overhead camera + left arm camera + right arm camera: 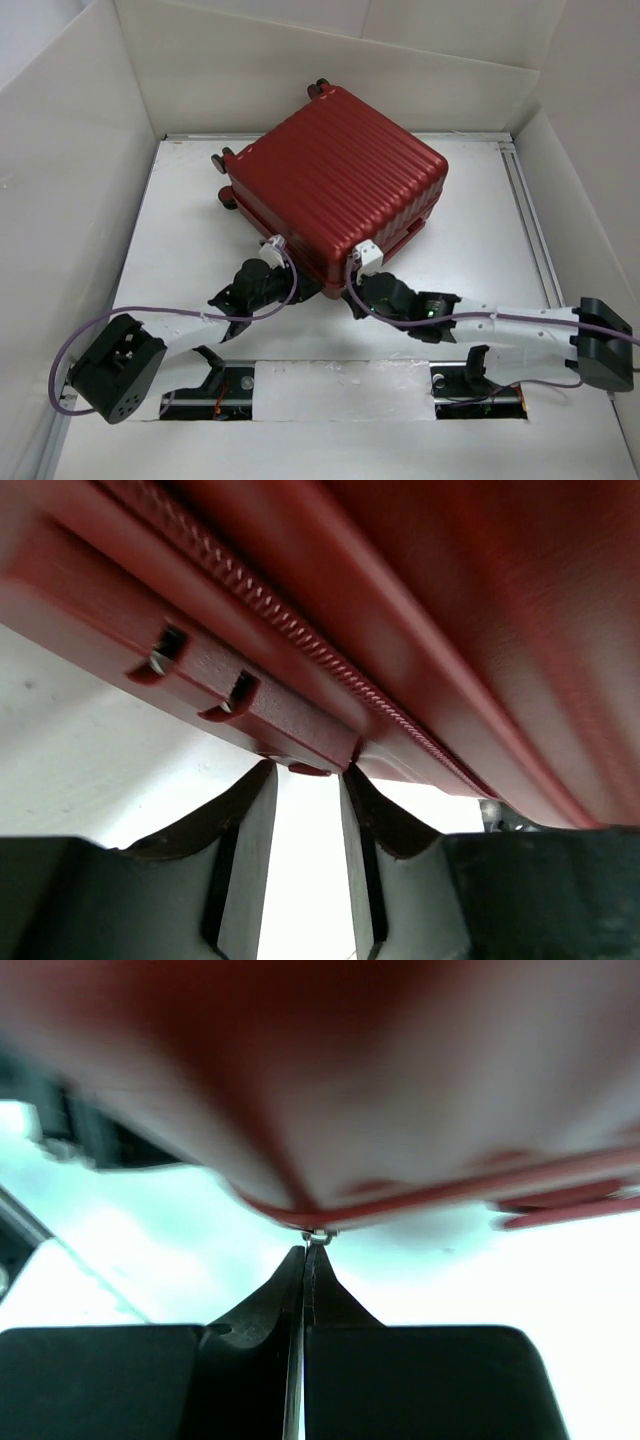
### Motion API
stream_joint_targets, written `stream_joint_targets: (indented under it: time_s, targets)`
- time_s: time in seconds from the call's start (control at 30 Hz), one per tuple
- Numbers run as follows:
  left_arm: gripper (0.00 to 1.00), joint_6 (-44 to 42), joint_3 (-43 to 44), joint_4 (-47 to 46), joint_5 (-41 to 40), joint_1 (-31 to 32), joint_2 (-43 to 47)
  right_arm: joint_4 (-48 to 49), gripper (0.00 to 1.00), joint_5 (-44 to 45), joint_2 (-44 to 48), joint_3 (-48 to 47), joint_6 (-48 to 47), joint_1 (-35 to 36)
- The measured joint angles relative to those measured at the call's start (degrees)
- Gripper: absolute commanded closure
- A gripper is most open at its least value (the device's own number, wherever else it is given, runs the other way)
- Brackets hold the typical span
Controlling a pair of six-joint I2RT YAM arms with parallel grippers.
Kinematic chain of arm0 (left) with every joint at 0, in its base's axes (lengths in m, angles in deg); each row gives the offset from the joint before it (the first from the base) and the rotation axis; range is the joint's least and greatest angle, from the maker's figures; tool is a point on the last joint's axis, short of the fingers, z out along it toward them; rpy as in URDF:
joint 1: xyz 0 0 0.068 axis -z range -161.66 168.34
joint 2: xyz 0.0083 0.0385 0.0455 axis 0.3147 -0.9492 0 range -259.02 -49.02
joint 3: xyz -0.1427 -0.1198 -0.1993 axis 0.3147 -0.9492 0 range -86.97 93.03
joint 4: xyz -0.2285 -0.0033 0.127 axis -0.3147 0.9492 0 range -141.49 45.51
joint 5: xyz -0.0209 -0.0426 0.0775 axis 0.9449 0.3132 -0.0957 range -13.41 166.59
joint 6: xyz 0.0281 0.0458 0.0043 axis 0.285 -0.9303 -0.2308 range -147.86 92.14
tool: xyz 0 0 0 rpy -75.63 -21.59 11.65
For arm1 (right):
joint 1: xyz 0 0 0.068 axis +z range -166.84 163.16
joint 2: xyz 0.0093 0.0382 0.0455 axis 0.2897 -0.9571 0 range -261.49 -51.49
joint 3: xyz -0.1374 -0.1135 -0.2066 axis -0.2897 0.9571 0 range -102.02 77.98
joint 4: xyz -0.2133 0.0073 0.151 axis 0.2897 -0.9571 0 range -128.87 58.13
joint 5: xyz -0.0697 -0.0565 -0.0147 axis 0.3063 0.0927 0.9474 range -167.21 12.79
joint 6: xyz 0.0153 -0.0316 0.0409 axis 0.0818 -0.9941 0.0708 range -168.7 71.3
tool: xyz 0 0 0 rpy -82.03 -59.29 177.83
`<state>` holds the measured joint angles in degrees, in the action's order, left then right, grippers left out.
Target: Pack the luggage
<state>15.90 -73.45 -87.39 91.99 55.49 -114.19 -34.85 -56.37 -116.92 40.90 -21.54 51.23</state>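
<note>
**Luggage** (pixel 335 185) – closed, lying flat on the white table (pixel 200 230), ribbed shell up and turned at an angle. Its dark wheels (pixel 225 160) are on the far-left side, away from the arms.

**Left gripper** (pixel 307 772) – at the luggage's near edge, by the corner closest to the arms.
- The top view shows only the wrist tucked against the shell.
- The wrist camera shows the fingers parted with a narrow gap, and their tips just under the rim.
- Only this camera shows the zipper (pixel 290 620) running along the seam, and a moulded strip (pixel 200 680) with two slots below it.

**Right gripper** (pixel 305 1255) – at the same near edge, right of the left gripper.
- Its own camera shows the fingers pressed together, with no gap.
- A small metal piece (pixel 318 1234) sits at their tips, directly under the luggage's blurred red edge – whether it is pinched cannot be told.
- The top view hides this contact under the shell.
</note>
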Motion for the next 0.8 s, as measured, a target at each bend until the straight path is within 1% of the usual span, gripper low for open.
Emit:
stream_joint_targets:
  time_s: [0.03, 0.1, 0.3, 0.37, 0.47, 0.5, 0.53, 0.57, 0.6, 0.63, 0.67, 0.7, 0.73, 0.8]
  targets:
    - [0.74, 0.2, 0.0, 0.0, -0.5, 0.6, -0.7, -0.2, 1.00, 1.9, -0.9, -0.7, 1.1, 0.8]
    - [0.75, 0.4, 0.0, -0.2, -1.3, 1.3, -1.8, -0.4, 1.00, 4.2, -5.7, -4.2, 2.7, 4.0]
    - [0.75, 1.6, 0.0, -0.3, -1.6, 1.5, -2.3, -1.9, 1.00, 19.1, -20.3, -15.4, 11.1, 9.4]
    - [0.75, 1.8, -0.6, -0.5, -2.1, 1.6, -1.8, -2.2, 1.00, 24.1, -23.2, -17.3, 13.9, 10.8]
    - [0.75, 2.0, -1.9, 0.2, -3.5, 1.7, 0.7, -2.1, 1.00, 29.2, -25.2, -18.6, 16.8, 12.7]
    - [0.75, 1.9, -2.1, 1.2, -4.3, 1.7, 2.3, -1.9, 0.96, 30.3, -25.5, -18.7, 17.5, 13.2]
    - [0.75, 1.9, -2.2, 2.4, -5.4, 1.8, 4.0, -1.9, 0.92, 31.1, -25.5, -18.6, 18.3, 13.6]
    - [0.72, 1.8, -2.3, 3.9, -6.5, 1.7, 6.2, -1.9, 0.83, 31.7, -25.4, -18.6, 19.0, 13.8]
    - [0.69, 1.7, -2.5, 5.3, -7.7, 1.3, 8.8, -1.7, 0.58, 31.6, -25.0, -18.6, 19.6, 14.1]
    - [0.67, 1.5, -2.6, 6.3, -8.9, 0.7, 11.5, -1.3, 0.45, 31.0, -24.6, -18.6, 20.7, 14.6]
    - [0.64, 1.4, -2.5, 7.4, -10.1, 0.0, 14.3, -0.8, 0.35, 29.5, -24.0, -18.6, 21.0, 15.3]
    - [0.58, 1.1, -2.5, 9.0, -11.1, -0.8, 16.9, -0.2, 0.28, 27.7, -23.3, -18.8, 21.5, 16.4]
    - [0.58, 0.7, -2.4, 10.2, -12.1, -1.3, 19.0, -0.1, 0.14, 26.0, -22.6, -19.4, 21.8, 17.4]
    - [0.58, 0.1, -1.4, 12.6, -13.8, -2.0, 22.1, -1.1, 0.12, 22.8, -21.4, -21.0, 22.3, 19.1]
